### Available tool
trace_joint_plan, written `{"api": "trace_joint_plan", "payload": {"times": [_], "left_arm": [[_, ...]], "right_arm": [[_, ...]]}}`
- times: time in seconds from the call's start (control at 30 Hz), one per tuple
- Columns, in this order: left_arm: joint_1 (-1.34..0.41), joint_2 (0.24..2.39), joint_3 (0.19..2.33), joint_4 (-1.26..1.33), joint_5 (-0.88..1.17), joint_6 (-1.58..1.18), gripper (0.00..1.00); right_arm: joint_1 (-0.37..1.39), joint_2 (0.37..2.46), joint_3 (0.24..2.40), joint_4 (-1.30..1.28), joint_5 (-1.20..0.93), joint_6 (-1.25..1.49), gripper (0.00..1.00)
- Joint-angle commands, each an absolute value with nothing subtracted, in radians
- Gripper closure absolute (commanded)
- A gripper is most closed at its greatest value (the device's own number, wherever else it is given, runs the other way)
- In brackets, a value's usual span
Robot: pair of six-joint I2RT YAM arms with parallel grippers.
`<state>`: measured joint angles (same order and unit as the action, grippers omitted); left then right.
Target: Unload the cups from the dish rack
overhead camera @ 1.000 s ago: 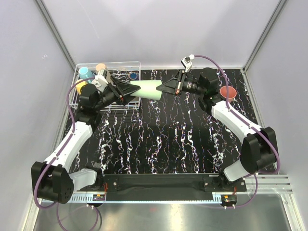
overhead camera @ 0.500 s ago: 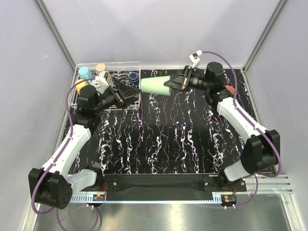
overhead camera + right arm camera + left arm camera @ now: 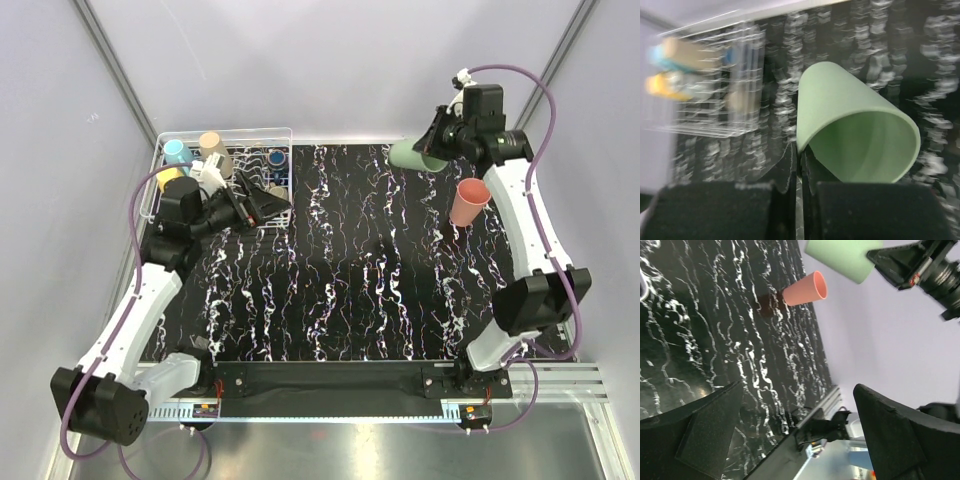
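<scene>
The green tumbler (image 3: 412,155), clamped by its rim in the right gripper (image 3: 436,141), is held tilted at the upper right — presumably to be stood by the pinkish tumbler (image 3: 468,203) — while the left gripper (image 3: 266,203) is poised open and empty at the dish rack (image 3: 225,131).

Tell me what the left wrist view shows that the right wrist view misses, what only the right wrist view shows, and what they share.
Only the left wrist view: the pink cup standing on the table, the left end effector open and empty, and the right end effector seen from outside.
Only the right wrist view: the dish rack, blurred, with a yellow cup and a blue cup in it, and the inside of the green cup.
Both: the green cup held by the right end effector, and the table.
</scene>
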<state>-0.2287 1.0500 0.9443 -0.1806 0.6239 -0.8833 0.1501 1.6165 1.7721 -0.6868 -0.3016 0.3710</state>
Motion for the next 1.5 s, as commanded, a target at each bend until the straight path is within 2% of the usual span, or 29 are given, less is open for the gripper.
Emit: {"api": "trace_joint_plan", "payload": {"times": [0.0,0.13,0.37,0.57,0.77,0.97,1.13,1.47], "left_arm": [[-0.233,0.993,1.014,-0.273,0.554,-0.755,0.01],[-0.233,0.986,1.019,-0.325,0.519,-0.698,0.01],[-0.233,0.976,1.003,-0.35,0.517,-0.644,0.01],[-0.233,0.98,1.005,-0.359,0.515,-0.623,0.01],[-0.233,0.977,0.999,-0.357,0.515,-0.617,0.01],[-0.233,0.982,1.006,-0.371,0.514,-0.603,0.01],[-0.233,0.98,1.005,-0.379,0.509,-0.598,0.01],[-0.233,0.982,1.003,-0.374,0.509,-0.603,0.01]], "right_arm": [[0.153,1.719,1.931,-1.021,0.081,0.189,1.0],[0.152,1.808,2.09,-1.138,0.21,0.15,1.0],[0.118,1.919,2.212,-1.242,0.347,0.114,1.0],[0.071,1.97,2.29,-1.279,0.321,0.095,1.0],[0.063,1.973,2.362,-1.272,0.209,0.075,1.0],[0.043,2.002,2.482,-1.338,0.311,0.075,1.0],[0.005,1.991,2.387,-1.318,0.301,0.077,1.0],[-0.078,1.988,2.261,-1.209,0.146,0.057,1.0]]}}
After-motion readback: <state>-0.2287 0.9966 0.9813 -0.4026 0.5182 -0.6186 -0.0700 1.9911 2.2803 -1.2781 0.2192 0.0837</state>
